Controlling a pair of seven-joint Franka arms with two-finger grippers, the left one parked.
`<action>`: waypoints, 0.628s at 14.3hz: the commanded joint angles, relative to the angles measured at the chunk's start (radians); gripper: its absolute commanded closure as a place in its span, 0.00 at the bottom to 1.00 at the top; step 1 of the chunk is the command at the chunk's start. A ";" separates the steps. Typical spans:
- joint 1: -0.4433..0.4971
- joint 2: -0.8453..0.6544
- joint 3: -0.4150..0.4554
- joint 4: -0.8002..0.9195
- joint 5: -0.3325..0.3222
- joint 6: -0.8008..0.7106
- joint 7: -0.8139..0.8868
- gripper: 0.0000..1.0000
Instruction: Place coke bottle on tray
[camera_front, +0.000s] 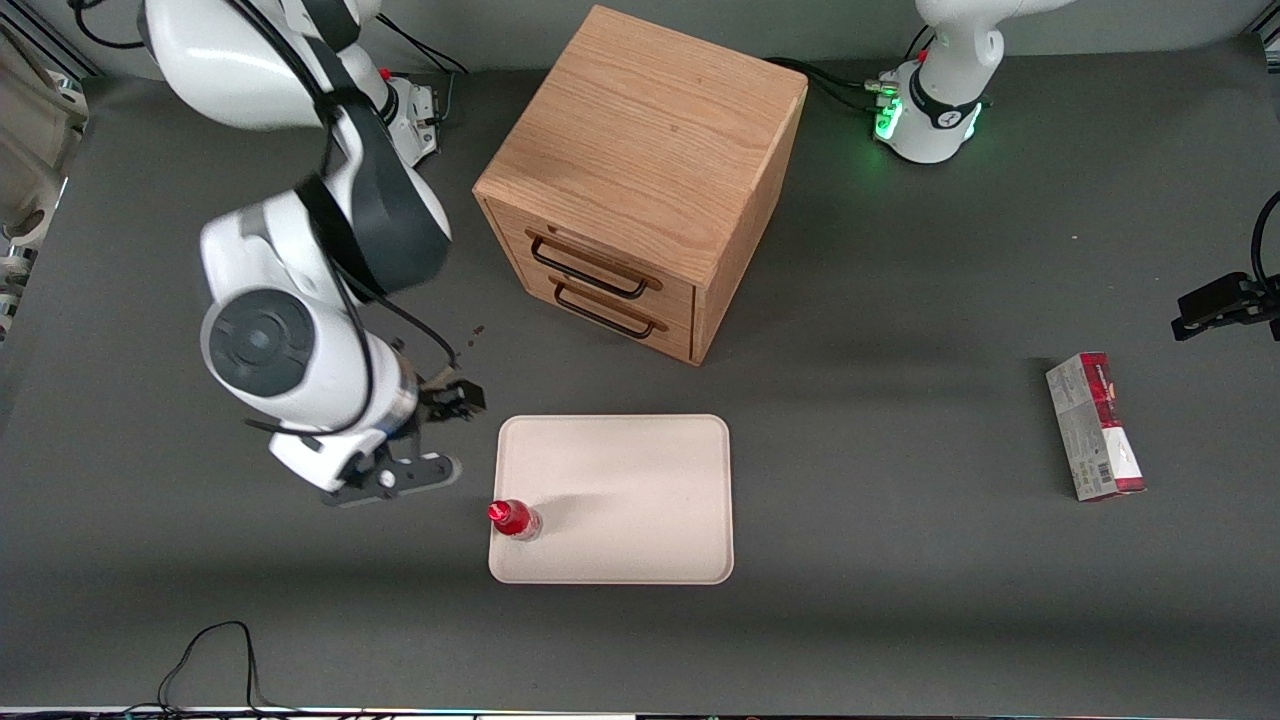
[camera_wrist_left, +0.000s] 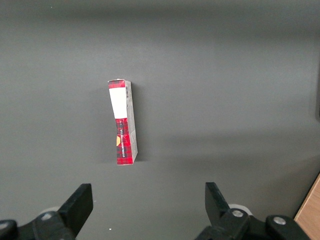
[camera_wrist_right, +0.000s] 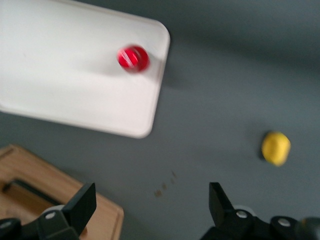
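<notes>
I see the coke bottle (camera_front: 515, 519) standing upright on the tray (camera_front: 640, 480), in the corner nearest the working arm. My pincer (camera_wrist_right: 152, 207) hovers beside the tray over the surface (camera_front: 900, 620), spread and holding nothing. A yellow lump (camera_wrist_right: 275, 148) lies near the tray.

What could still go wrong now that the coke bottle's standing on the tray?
The coke bottle stands upright right at the tray's rim, near a corner on the working arm's side, so a small nudge might tip it off onto the table. The hand, open and empty, hangs high beside that edge of the tray; a sideways swing as it pulls away would pass well above the bottle and the tray. A yellow lump also lies on the table near the hand.
</notes>
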 joint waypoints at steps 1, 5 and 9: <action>-0.005 -0.139 -0.045 -0.128 -0.006 -0.063 0.008 0.00; -0.097 -0.375 -0.062 -0.399 0.009 -0.008 -0.011 0.00; -0.227 -0.558 -0.052 -0.657 0.018 0.154 -0.113 0.00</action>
